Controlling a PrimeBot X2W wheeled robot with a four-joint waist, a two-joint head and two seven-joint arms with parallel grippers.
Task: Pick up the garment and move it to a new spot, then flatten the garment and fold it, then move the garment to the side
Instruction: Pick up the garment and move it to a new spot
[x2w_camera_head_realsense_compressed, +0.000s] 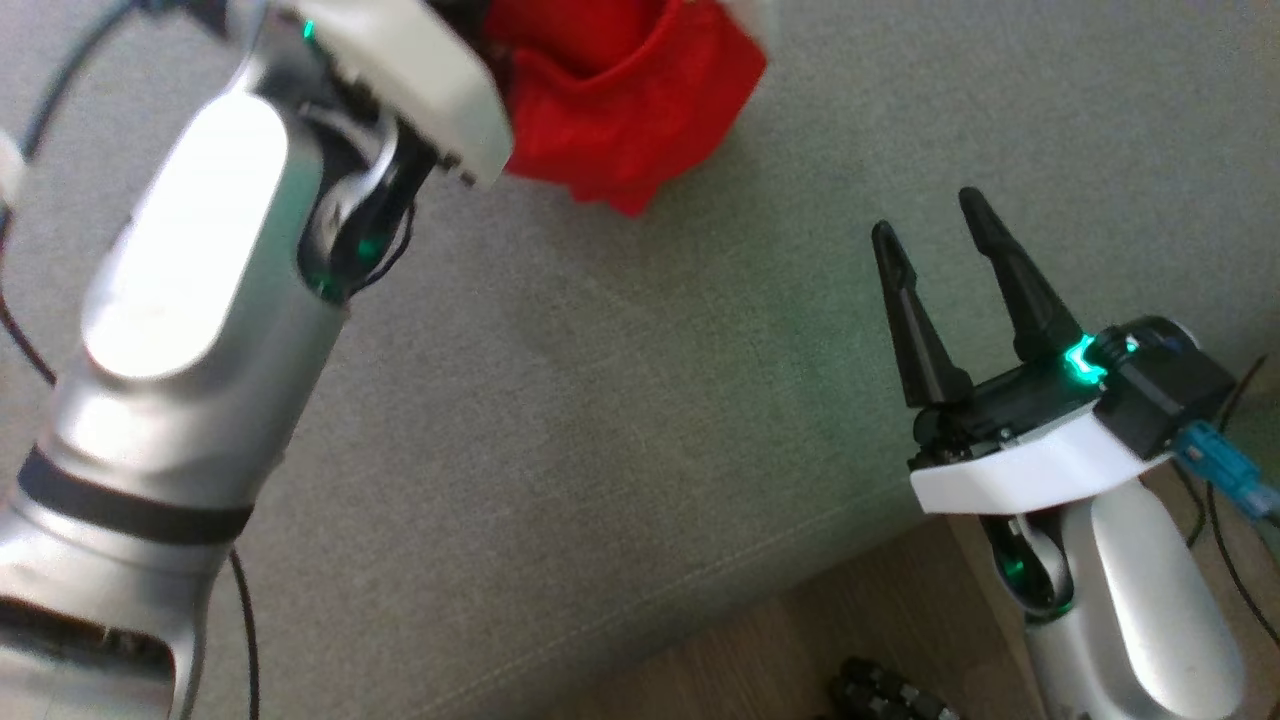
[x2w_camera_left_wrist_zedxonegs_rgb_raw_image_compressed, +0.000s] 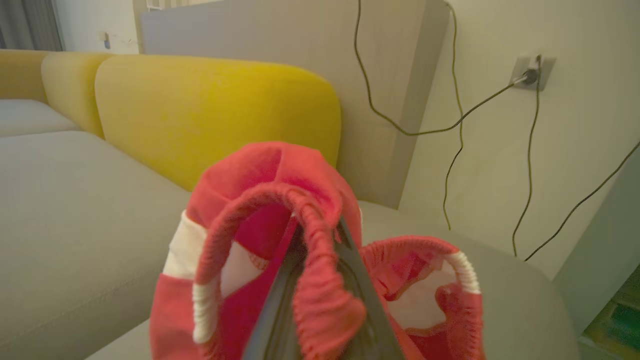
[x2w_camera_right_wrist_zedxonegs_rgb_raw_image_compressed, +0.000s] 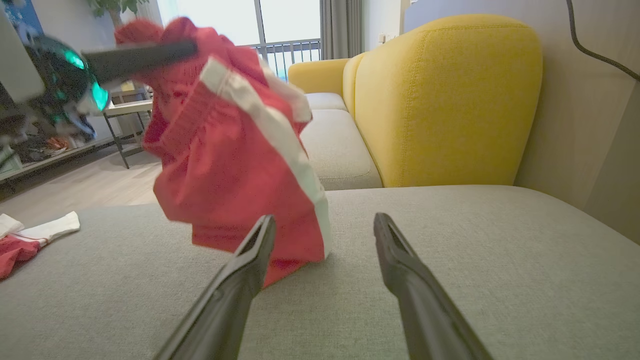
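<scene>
- Left arm (x2w_camera_head_realsense_compressed: 180, 300): the forearm reaches up and across the seat with the wrist bent. The left gripper (x2w_camera_right_wrist_zedxonegs_rgb_raw_image_compressed: 187, 49) is clamped on the garment's elastic band, its fingers lying roughly level in the right wrist view.
- Garment (x2w_camera_right_wrist_zedxonegs_rgb_raw_image_compressed: 235, 165): red with white stripes, hanging bunched from the left gripper above the grey seat (x2w_camera_head_realsense_compressed: 600, 400). The lowest fold is close to the seat; I cannot tell whether it touches.
- Right gripper (x2w_camera_head_realsense_compressed: 928, 214): fingers spread wide with nothing between them. It sits low over the seat, just inside the front edge, pointing towards the garment and apart from it.
- Open room: bare seat lies between the right gripper and the garment, and on to the wall panel (x2w_camera_right_wrist_zedxonegs_rgb_raw_image_compressed: 575, 150). The front edge (x2w_camera_head_realsense_compressed: 700, 600) drops to the wood floor (x2w_camera_head_realsense_compressed: 760, 650).
- Bounds: the yellow backrest (x2w_camera_right_wrist_zedxonegs_rgb_raw_image_compressed: 450, 100) stands behind the garment, and the wall panel stands at the seat's end.
- Around: a second red-and-white cloth (x2w_camera_right_wrist_zedxonegs_rgb_raw_image_compressed: 25, 240) lies on the seat, well apart from the garment. Cables (x2w_camera_left_wrist_zedxonegs_rgb_raw_image_compressed: 452, 130) hang down the wall from a socket (x2w_camera_left_wrist_zedxonegs_rgb_raw_image_compressed: 532, 70).
</scene>
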